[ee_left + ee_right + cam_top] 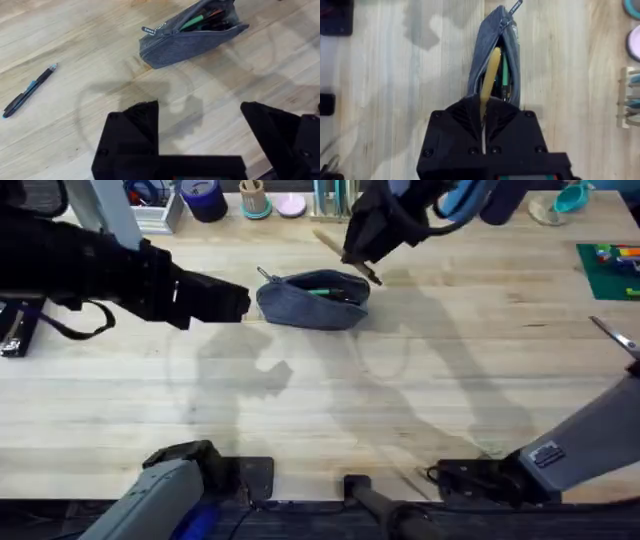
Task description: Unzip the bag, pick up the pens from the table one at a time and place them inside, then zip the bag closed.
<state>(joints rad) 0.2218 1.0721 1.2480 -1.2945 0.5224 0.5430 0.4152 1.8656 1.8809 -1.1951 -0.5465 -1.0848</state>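
The blue-grey bag (313, 298) lies unzipped on the table (320, 400), with a green pen (322, 291) and other pens inside. My right gripper (483, 112) is shut on a yellow pen (490, 75) and hangs just above the bag's (492, 45) open slot, the pen pointing into it. In the overhead view that gripper (365, 265) sits at the bag's far right corner. My left gripper (235, 302) stands open and holds nothing, close to the bag's left end by the zipper pull (266, 276). A dark blue-black pen (27, 92) lies loose on the wood, apart from the bag (192, 37).
Along the back edge stand a dark blue cup (205, 200), a teal holder with sticks (254, 200) and a pink dish (291, 205). A green mat (610, 270) and silver scissors (615, 335) are at the right. The near half of the table is bare wood.
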